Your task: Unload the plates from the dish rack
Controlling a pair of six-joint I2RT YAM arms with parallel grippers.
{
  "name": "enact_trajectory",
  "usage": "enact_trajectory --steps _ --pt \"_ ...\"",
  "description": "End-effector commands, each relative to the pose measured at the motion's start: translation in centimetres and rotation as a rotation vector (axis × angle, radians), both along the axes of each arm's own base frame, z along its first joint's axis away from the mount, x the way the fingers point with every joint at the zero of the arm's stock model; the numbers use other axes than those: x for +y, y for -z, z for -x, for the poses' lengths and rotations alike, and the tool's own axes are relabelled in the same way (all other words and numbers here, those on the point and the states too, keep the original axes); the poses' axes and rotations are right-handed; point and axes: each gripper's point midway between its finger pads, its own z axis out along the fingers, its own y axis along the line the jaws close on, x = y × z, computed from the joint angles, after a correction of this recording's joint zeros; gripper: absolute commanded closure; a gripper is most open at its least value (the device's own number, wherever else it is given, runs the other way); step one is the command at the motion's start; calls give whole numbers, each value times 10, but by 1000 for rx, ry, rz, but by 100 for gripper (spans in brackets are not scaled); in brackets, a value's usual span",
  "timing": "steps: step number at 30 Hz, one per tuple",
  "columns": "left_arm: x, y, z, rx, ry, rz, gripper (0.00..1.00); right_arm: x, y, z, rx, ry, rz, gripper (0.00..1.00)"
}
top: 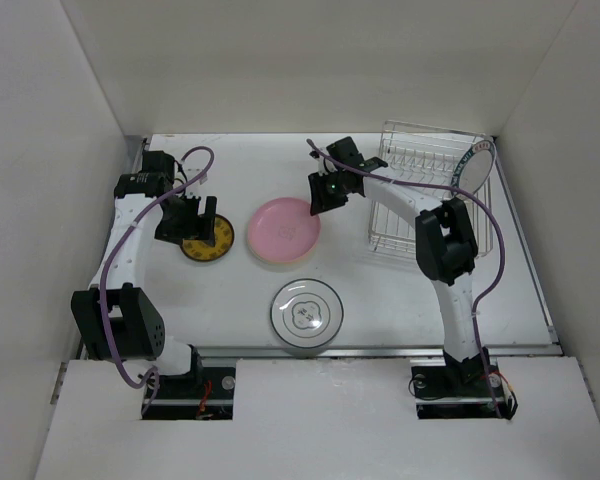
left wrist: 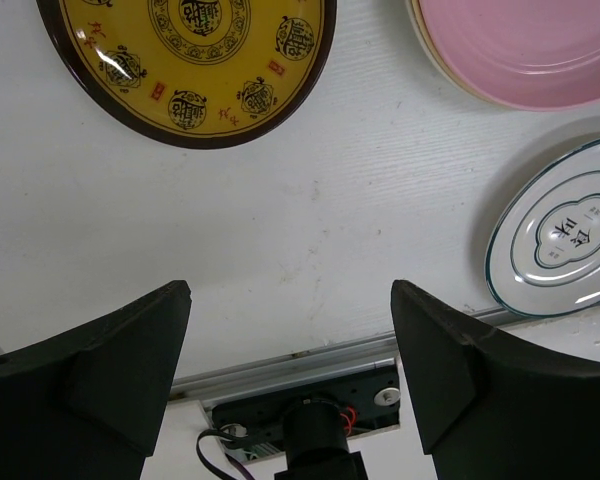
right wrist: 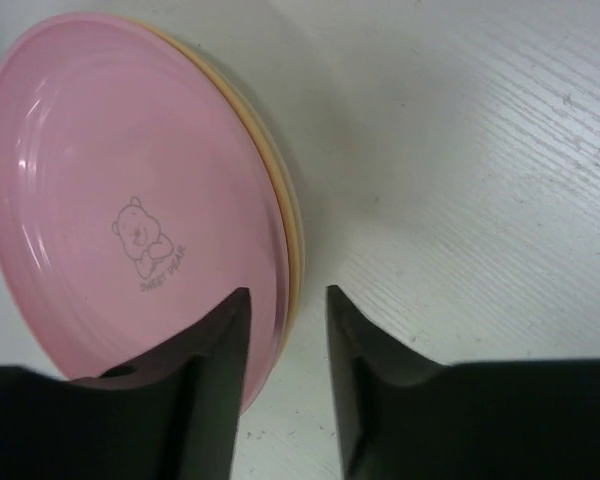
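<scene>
At the centre of the table (top: pixel 400 290), the right claw (right wrist: pixel 287 295) straddles the right rim of the pink plate (right wrist: pixel 130 200). The pink plate lies flat on a paler plate (right wrist: pixel 294 250). The right claw is closing: both fingers stand apart from the rim, with a gap on each side.

Hazard 1: the inner finger overhangs the pink plate. A slanted withdrawal is likely to hook the rim and drag or tip the pink plate off the stack. A straight lift clear of the rim avoids this.

Hazard 2: one plate, the teal-rimmed plate (top: pixel 477 165), stands on edge at the far right corner of the dish rack (top: pixel 410 200). A shallow pinch on its thin rim can slip. A tilted pull can jam the plate against the slot wires and shift the whole rack.

Hazard 3: the yellow plate (left wrist: pixel 190 60) and the white dark-rimmed plate (top: pixel 306 315) lie close to the stack. A careless set-down can strike either one.

The left claw (left wrist: pixel 290 290) hangs released and empty near the yellow plate, within reach of a collision should both arms move inward.
</scene>
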Motion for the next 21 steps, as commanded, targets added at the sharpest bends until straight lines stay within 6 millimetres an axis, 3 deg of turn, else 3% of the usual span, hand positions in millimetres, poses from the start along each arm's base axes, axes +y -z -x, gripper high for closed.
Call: enact_trajectory --steps 1,4,7,17,19,21 --pt "2 -6 5 -21 -9 -5 21 1 -16 -4 -54 1 18 62" --pt "2 -6 5 -21 -9 -5 21 2 -9 -3 -37 -5 19 84" --pt "2 -6 5 -21 -9 -5 21 10 4 2 -13 -27 13 84" --pt "3 -5 7 -12 -12 -13 20 11 2 -1 -24 -27 7 84" --pt "3 -5 7 -12 -12 -13 20 9 4 3 -6 -27 16 76" --pt "3 -7 8 -21 -13 -13 20 9 -22 5 -35 -34 -10 61"
